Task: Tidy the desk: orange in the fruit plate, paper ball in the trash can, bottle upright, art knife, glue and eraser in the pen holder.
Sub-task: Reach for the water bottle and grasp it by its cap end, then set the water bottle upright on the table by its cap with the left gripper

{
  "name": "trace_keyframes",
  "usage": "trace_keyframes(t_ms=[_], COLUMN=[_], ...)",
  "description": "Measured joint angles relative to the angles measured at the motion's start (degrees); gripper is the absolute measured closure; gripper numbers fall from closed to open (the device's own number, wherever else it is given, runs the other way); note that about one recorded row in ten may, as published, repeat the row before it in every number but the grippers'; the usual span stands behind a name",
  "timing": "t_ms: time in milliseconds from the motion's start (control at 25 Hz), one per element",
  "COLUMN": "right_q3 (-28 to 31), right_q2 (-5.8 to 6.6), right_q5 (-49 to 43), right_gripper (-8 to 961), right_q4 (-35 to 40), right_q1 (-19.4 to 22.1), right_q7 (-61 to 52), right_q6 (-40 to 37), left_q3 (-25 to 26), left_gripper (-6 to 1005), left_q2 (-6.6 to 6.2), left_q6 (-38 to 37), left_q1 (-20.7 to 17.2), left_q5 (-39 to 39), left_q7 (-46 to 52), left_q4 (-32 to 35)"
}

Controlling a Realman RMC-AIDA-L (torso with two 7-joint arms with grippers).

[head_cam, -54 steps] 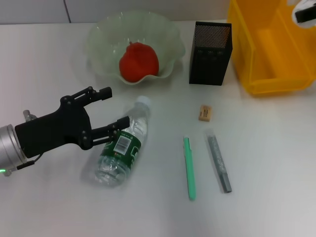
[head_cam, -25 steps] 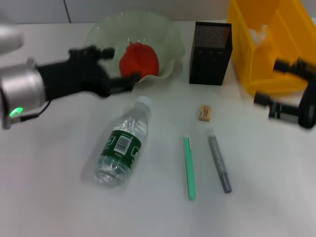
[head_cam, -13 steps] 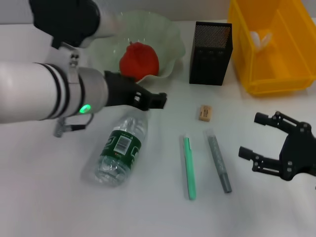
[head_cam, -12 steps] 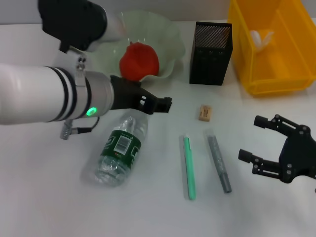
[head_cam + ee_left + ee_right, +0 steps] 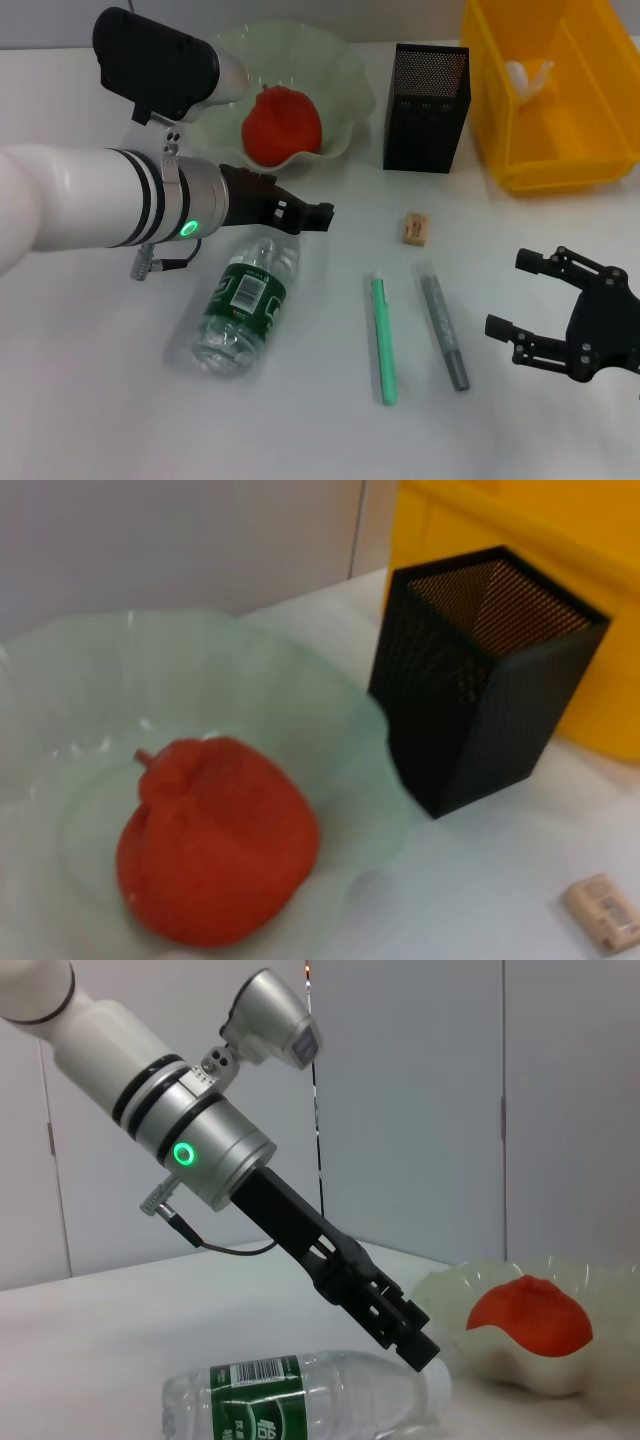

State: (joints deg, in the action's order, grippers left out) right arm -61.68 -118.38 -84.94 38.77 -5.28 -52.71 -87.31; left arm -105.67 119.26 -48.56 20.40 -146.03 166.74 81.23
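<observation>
Now the left pincer (image 5: 318, 213), apart, is hovering over the bottle (image 5: 247, 300) cap; it need not spread before gripping. The right pincer (image 5: 545, 305), apart, is idling at four o'clock.

Left arm (image 5: 90, 205) is glossy white with black bands, a silver cuff and a green LED; black gripper (image 5: 318, 213); right gripper (image 5: 515, 296) is skeletal black linkage.

My left jaws (image 5: 322, 215) have swung from beside the bottle's (image 5: 245, 302) label, past the fruit plate (image 5: 340, 70), to above its cap. My right jaws (image 5: 520, 295) have left the trash can (image 5: 520, 150) and come low over the counter (image 5: 80, 400). The paper ball (image 5: 527, 75) now lies inside the can.
</observation>
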Motion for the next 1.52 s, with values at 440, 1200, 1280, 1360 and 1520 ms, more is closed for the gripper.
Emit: trace_keyframes(t_ms=[440,1200,1280,1360,1520], right_q3=[-0.03,0.33,0.99,1.62,1.77], right_q2=[0.05,0.18,0.18,0.18,0.18], right_q5=[-0.2,-1.77,-2.63,-3.16,-3.19], right_gripper=[101,100,100,100,101], right_q4=[-1.3,-1.17,-1.03,-0.97,-0.97], right_q1=[-0.41,-1.27,-1.5,-1.71,-1.77], right_q7=[-0.16,-2.57,-3.24,-3.76,-3.96], right_q6=[0.31,0.84,0.72,0.5,0.48], left_q3=[1.34,1.23,1.29,1.34,1.33], left_gripper=[214,363,406,449,499], left_q2=[0.0,-0.16,-0.13,-0.08,-0.08], left_q6=[3.51,1.17,0.55,-0.56,-2.17], left_q1=[5.97,10.52,10.95,11.07,11.13], left_q5=[2.05,1.55,1.27,0.79,0.07], left_q7=[-1.22,-2.44,-2.46,-2.48,-2.49], left_q4=[-12.34,-16.18,-16.22,-14.91,-13.55])
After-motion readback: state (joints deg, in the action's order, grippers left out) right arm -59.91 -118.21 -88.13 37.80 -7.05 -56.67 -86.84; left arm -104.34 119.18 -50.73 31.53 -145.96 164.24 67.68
